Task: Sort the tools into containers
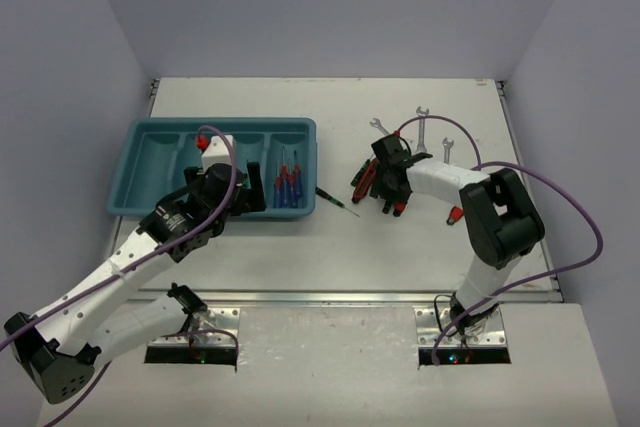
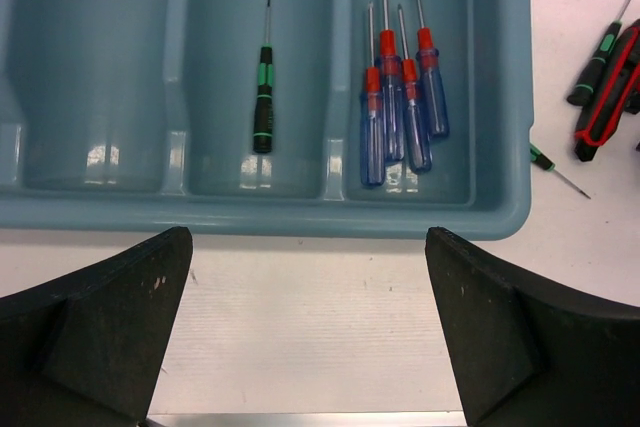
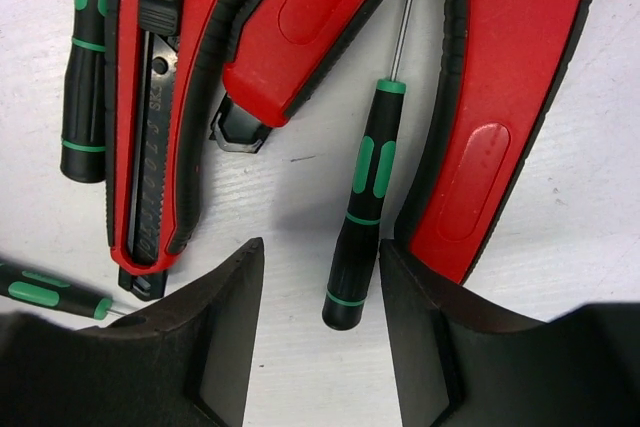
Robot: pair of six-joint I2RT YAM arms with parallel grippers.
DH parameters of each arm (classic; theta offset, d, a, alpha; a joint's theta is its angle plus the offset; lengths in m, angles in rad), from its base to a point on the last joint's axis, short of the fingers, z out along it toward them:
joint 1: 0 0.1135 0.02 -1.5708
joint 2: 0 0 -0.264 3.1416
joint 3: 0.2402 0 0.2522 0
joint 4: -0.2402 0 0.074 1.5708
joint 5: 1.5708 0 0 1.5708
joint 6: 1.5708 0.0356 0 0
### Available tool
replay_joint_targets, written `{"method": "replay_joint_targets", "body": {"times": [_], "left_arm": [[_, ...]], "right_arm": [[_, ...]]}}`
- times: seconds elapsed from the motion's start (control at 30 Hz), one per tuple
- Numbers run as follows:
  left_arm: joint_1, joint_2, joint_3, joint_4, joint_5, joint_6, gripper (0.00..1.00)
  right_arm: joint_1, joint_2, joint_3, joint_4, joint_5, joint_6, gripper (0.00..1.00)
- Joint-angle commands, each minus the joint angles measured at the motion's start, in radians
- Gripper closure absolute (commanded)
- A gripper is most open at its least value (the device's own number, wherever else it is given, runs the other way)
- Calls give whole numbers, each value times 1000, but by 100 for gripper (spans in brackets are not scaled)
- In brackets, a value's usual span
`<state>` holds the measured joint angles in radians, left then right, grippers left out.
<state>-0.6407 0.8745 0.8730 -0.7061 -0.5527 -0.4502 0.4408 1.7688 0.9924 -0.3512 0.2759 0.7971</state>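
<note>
Fingers of the right gripper (image 3: 318,267) stand open around the black-and-green screwdriver (image 3: 362,217), so they should close squarely on its handle, keeping clear of the red utility knife (image 3: 500,97) just beside the right finger.

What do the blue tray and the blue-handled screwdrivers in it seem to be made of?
The teal-blue rectangular tray looks like glossy moulded plastic: soft highlights on rounded walls. The four blue-handled screwdrivers seem to have translucent plastic handles, red collars and thin metal shafts.

I read this as a robotics lab cell: white table (image 1: 330,242) boxed by bare pale walls (image 1: 330,7), purple cables (image 1: 590,215), bolted mounting plates (image 1: 428,319).
</note>
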Motion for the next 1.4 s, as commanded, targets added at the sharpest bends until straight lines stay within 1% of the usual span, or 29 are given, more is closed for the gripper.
{"method": "replay_joint_targets", "body": {"times": [0.0,0.1,0.3,0.37,0.43,0.53,0.63,0.67,0.7,0.73,0.77,0.8,0.83,0.87,0.93,0.97,1.03,1.1,1.13,1.17,1.2,1.23,1.3,1.37], "left_arm": [[6,-34,4,48,17,19,0],[4,-28,0,56,43,30,0],[3,-21,-3,59,52,31,0],[3,-22,-4,59,53,31,0],[3,-25,-5,59,53,31,0],[4,-30,-1,58,50,30,0],[-4,-54,8,47,68,22,0],[-4,-62,11,48,69,22,0],[-4,-69,17,48,94,19,0],[-2,-78,27,48,112,10,0],[-3,-88,32,54,130,-1,0],[-2,-103,33,68,194,-18,0],[-2,-122,30,113,247,-29,0],[-2,-135,16,187,347,-43,0],[-2,-142,-22,318,567,-56,0],[-2,-140,-36,363,621,-64,0],[-3,-108,-79,581,775,-117,0],[-4,-58,-109,730,887,-172,0],[-4,-31,-114,799,926,-203,0],[-5,5,-129,850,961,-242,0],[-6,23,-135,901,963,-260,0],[-11,40,-140,960,961,-271,0],[-37,80,-141,1008,933,-280,0],[-45,100,-139,1024,892,-281,6]], "right_arm": [[-4,17,21,-5,10,22,50],[-5,11,15,-5,14,14,49],[-17,40,-1,-3,7,18,50],[-20,52,-12,-3,7,30,56],[-22,53,-24,-5,11,50,65],[-21,29,-37,-3,19,67,71],[-22,-36,-51,-9,31,68,83],[-22,-62,-54,-12,31,62,84],[-22,-90,-58,-15,31,62,89],[-22,-154,-69,-18,26,57,93],[-22,-189,-76,-20,18,53,94],[-21,-232,-87,-11,4,39,99],[-19,-328,-129,37,-58,8,100],[-18,-388,-193,120,-156,-8,100],[-19,-565,-284,263,-312,-65,100],[-17,-601,-312,316,-385,-85,100],[-16,-703,-380,483,-682,-118,100],[-6,-770,-479,753,-897,-64,100],[2,-795,-492,787,-947,-27,100],[11,-818,-530,887,-977,6,100],[22,-840,-540,915,-980,12,100],[36,-867,-547,935,-979,14,100],[53,-886,-540,939,-989,11,100],[65,-893,-535,941,-996,13,100]]}}
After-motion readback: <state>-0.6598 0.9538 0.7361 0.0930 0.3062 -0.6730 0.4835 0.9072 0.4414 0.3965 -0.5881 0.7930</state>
